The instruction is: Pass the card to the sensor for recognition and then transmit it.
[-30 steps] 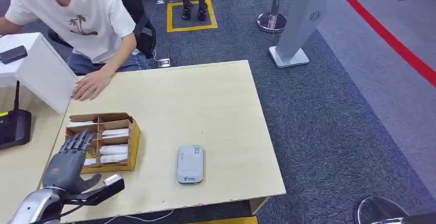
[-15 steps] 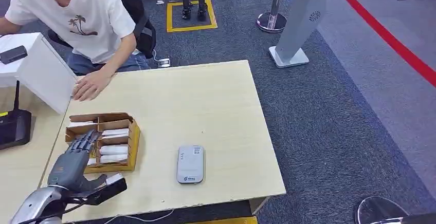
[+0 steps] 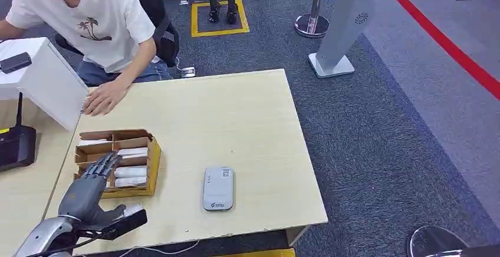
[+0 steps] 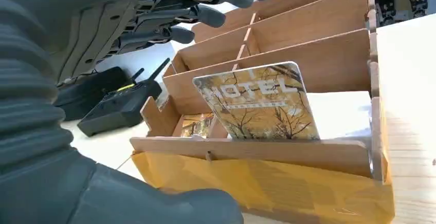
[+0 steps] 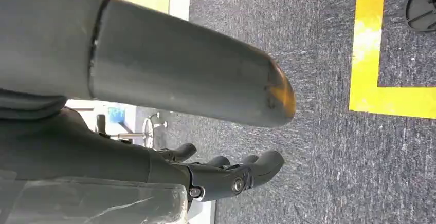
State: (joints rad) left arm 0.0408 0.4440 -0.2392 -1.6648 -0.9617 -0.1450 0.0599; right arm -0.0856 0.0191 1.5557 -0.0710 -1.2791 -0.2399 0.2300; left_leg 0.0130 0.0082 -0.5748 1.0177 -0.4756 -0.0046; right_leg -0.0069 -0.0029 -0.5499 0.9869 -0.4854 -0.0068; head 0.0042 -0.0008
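We are looking down on a pale wooden table (image 3: 236, 115), and our left hand (image 3: 89, 189) is coming in from about seven o'clock, its silver forearm angling up from the table's near corner. The hand is lying palm-down with its fingers (image 3: 105, 165) stretched and spread over the near end of the wooden card box (image 3: 152, 162), and the thumb (image 3: 115, 211) is sticking out toward three o'clock; it is gripping nothing. From the left wrist, we are seeing the dark fingers (image 4: 205, 14) hovering apart above the box (image 4: 267, 193), clear of the slots.

The hotel card (image 4: 259, 103) is standing upright in the slot nearest the hand, leaning slightly against the divider behind it, with a white card lying just beside it. In the head view the cards (image 3: 131, 171) are showing as pale strips in the box's compartments.

The grey sensor (image 3: 218, 188) is lying flat at about three o'clock from the box, well apart from it, near the table's front edge.

Our right hand (image 5: 226, 175) is hanging over grey carpet, its fingers loosely curled but apart and its thumb (image 5: 190, 82) extended, holding nothing.

A person (image 3: 88, 21) in a white shirt is sitting at eleven o'clock, one hand (image 3: 105, 98) resting on the table's far edge
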